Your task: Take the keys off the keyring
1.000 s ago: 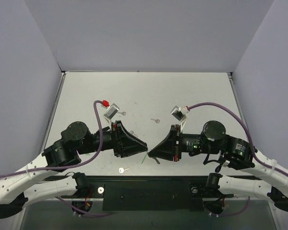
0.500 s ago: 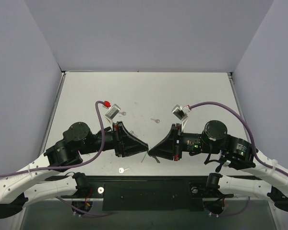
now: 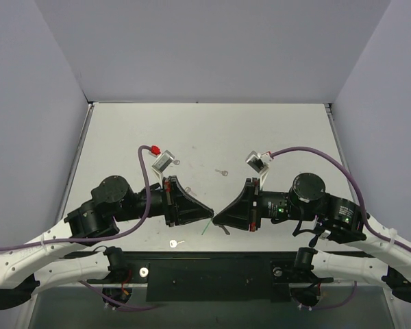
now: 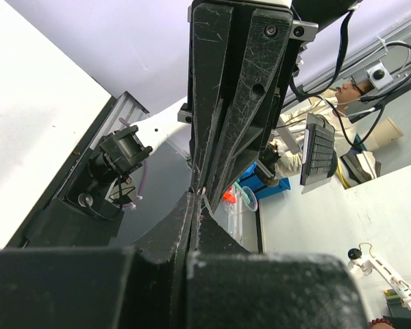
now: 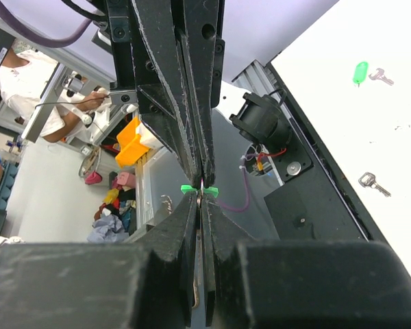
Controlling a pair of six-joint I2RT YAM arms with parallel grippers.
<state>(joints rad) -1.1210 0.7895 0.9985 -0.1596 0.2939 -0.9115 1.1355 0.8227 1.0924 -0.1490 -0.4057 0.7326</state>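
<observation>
Loose key [image 3: 177, 242] on surface [image 3: 274, 137], near-left of keyring [image 5: 188, 188]. Left end effector [image 3: 209, 213] and right end effector [image 3: 216, 218] both clenched, tips meeting at keyring; green tag pokes out both sides; which one grips it, cannot tell. Second key [image 3: 222, 172] beyond keyring, farther back on surface.

— Where is the keyring [image 3: 206, 227]?
— Lower centre of the top view. It is a thin light-green sliver slanting down-left from where the closed tips of the left gripper [image 3: 209, 213] and right gripper [image 3: 215, 218] meet. In the right wrist view, green bits [image 5: 186, 188] stick out on either side of those tips. I cannot tell which gripper pinches it.
— And the keys [image 3: 222, 172]?
— Small, silver, flat on the table. The centre key [image 3: 222, 172] is mid-frame, the round-headed key [image 3: 175, 242] is lower left of centre, and a third key [image 3: 176, 162] is left of centre. A slim grey key [image 3: 224, 229] lies just right of the sliver, and it is unclear whether it is on the ring.
</observation>
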